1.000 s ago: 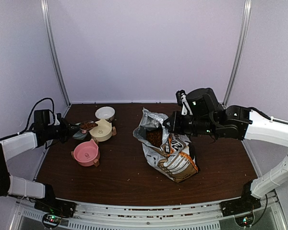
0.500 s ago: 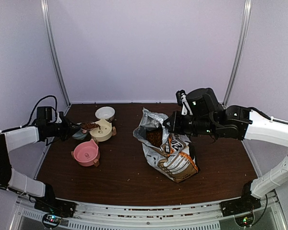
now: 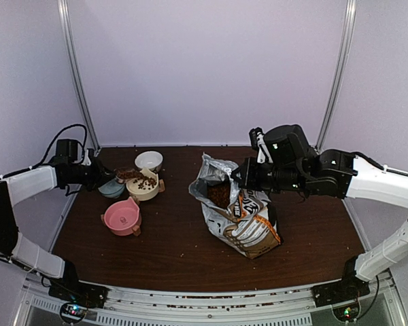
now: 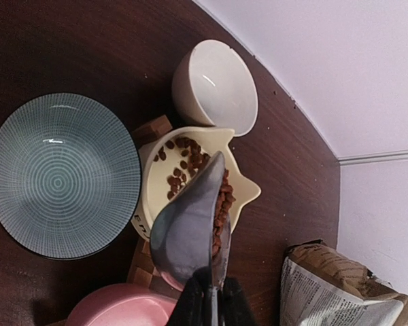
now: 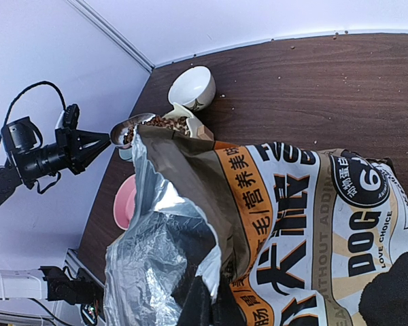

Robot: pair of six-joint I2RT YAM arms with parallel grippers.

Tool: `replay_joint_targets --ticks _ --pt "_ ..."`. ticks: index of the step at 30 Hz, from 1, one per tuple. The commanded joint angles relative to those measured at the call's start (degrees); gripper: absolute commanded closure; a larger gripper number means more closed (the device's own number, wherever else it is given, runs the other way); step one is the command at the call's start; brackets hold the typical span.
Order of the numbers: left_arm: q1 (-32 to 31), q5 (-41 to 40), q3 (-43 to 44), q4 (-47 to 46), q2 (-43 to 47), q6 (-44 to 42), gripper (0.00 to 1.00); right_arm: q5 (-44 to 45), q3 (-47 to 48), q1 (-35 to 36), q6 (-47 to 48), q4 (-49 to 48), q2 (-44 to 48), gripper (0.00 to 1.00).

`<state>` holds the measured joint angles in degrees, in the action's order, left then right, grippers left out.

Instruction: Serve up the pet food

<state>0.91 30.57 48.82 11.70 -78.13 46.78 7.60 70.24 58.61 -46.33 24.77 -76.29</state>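
Your left gripper [image 4: 209, 305], clamped on the grey metal scoop [image 4: 183, 234], has just tipped it, so the reddish-brown kibble [image 4: 180, 166] is landing in the cream cat-eared bowl [image 4: 247, 195], one serving nearly done, while your right gripper [image 5: 207, 305] stays pinched on the printed foil bag [image 5: 292, 210].

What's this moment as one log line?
left claw: shut on tilted scoop | kibble: in scoop and cream bowl | right claw: shut on bag

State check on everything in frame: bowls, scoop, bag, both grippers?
cream bowl: partly filled with pet food
scoop: tilted over cream bowl, pet food at its edge
white bowl: empty
blue striped bowl: empty
pink bowl: empty
bag: open, upright
left gripper: shut on scoop
right gripper: shut on bag
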Motion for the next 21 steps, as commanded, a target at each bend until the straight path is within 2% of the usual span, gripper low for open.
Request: replay_joint_targets --ticks 1,10,16,21 --pt "-1.4 -3.3 3.7 3.0 -1.2 -5.4 1.0 3.0 0.6 -1.0 0.7 3.3 -0.4 1.0" --pt "-5.0 -11.1 9.8 10.7 -2.4 -13.9 1.0 3.0 0.6 -1.0 0.7 3.5 -0.3 1.0" --pt "-8.6 -19.4 13.9 16.1 -3.4 -20.7 1.0 3.0 0.5 -1.0 0.7 3.6 -0.2 1.0" --pt "-10.5 -22.6 16.2 18.5 -4.5 -23.0 1.0 2.9 0.6 -1.0 0.7 3.6 -0.3 1.0"
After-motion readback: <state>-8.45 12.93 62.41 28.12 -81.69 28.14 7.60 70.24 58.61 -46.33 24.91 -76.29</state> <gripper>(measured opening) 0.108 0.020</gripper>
